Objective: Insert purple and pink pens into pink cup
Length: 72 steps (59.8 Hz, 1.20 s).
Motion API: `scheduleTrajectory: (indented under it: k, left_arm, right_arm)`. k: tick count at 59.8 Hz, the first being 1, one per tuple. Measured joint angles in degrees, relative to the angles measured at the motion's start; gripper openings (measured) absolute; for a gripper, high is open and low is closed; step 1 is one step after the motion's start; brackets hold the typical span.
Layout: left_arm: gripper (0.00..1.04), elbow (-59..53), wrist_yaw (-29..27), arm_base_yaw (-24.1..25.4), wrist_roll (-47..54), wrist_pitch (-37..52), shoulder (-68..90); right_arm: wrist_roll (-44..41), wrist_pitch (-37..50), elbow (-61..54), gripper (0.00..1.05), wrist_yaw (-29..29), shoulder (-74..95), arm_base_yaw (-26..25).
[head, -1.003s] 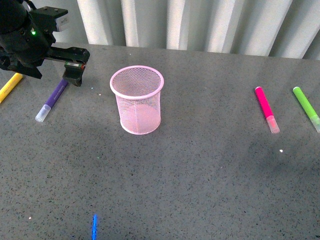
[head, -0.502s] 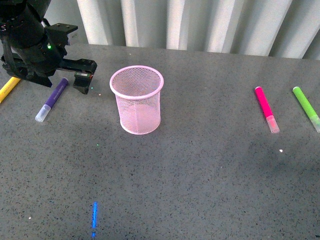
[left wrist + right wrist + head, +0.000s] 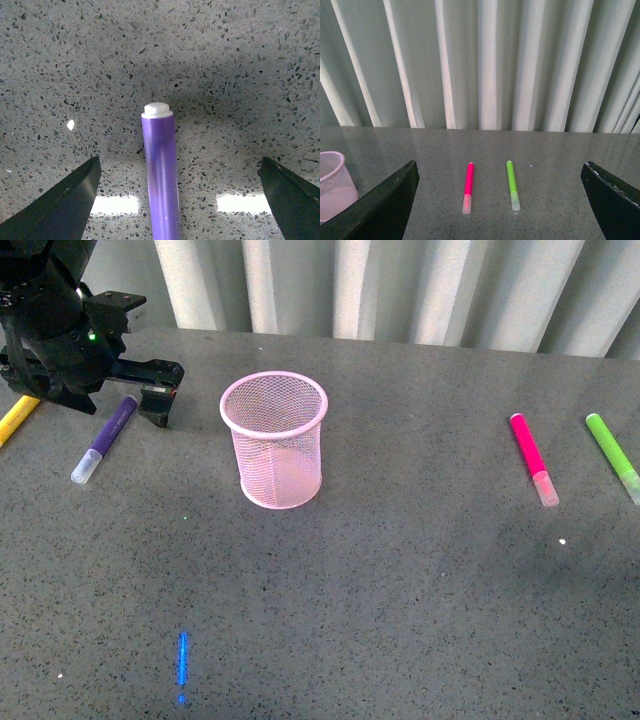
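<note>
The purple pen (image 3: 105, 438) lies on the grey table at the far left, clear cap towards the front. My left gripper (image 3: 128, 400) is open and hangs low over the pen's back end; in the left wrist view the purple barrel (image 3: 161, 175) runs between the wide-open jaws of the left gripper (image 3: 179, 167), closer to one finger. The pink pen (image 3: 532, 457) lies at the right and shows in the right wrist view (image 3: 468, 186). The pink cup (image 3: 275, 438) stands upright left of centre, empty, and its edge shows in the right wrist view (image 3: 332, 185). My right gripper (image 3: 499, 167) is open and empty, away from the pens, out of the front view.
A yellow marker (image 3: 17, 418) lies at the left edge beside my left arm. A light green marker (image 3: 612, 455) lies right of the pink pen and shows in the right wrist view (image 3: 512, 186). A pleated white curtain (image 3: 400, 290) backs the table.
My left gripper has shifted right and forward, then eased back slightly. It now straddles the purple pen's back end. The pens and cup have not moved.
</note>
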Motion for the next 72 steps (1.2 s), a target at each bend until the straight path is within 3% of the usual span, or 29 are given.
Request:
scheduleTrajectory:
  k: [10,44,72]
  left_arm:
    - [0.98,1.1,0.9,0.2,0.0,-1.6,0.6]
    - [0.14,0.8,3.4,0.2,-0.3,-3.2,0.5]
    - [0.13,-11.1,9.0,1.8,-4.5,8.9,-6.6]
  right_arm:
    - [0.0,0.0,0.0,0.98,0.0,0.0,0.0]
    - [0.0,0.0,0.0,0.98,0.0,0.0,0.0]
    - [0.0,0.0,0.0,0.98,0.0,0.0,0.0]
